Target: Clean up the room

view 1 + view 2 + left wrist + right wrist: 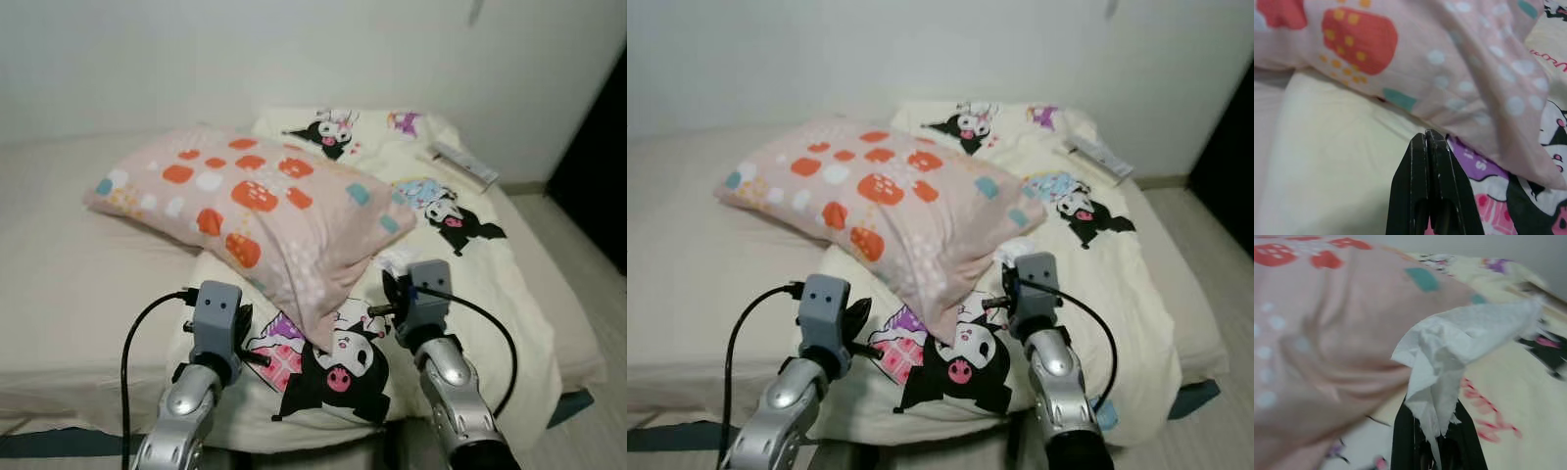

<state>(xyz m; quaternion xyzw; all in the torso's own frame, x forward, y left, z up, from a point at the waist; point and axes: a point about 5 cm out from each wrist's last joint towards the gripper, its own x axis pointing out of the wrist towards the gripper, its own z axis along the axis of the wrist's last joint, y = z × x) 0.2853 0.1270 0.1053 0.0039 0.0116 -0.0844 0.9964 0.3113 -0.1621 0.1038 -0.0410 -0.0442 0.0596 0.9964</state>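
Observation:
A pink pillow [245,196] with orange and teal patches lies across the bed, partly on a cream cartoon-print blanket [470,274]. My right gripper [1432,431] is shut on a crumpled white tissue [1459,340], held just above the blanket beside the pillow's near right corner. The tissue [1009,255] sticks up from the fingers. My left gripper [1426,134] is shut with nothing in it. It hovers low over the blanket at the pillow's near left edge, just left of the pillow corner [1508,142].
The bed's bare cream mattress [69,284] stretches to the left. A long white flat object [465,164] lies on the blanket's far right, near the wall. Floor [583,245] and a dark opening [600,157] are to the right of the bed.

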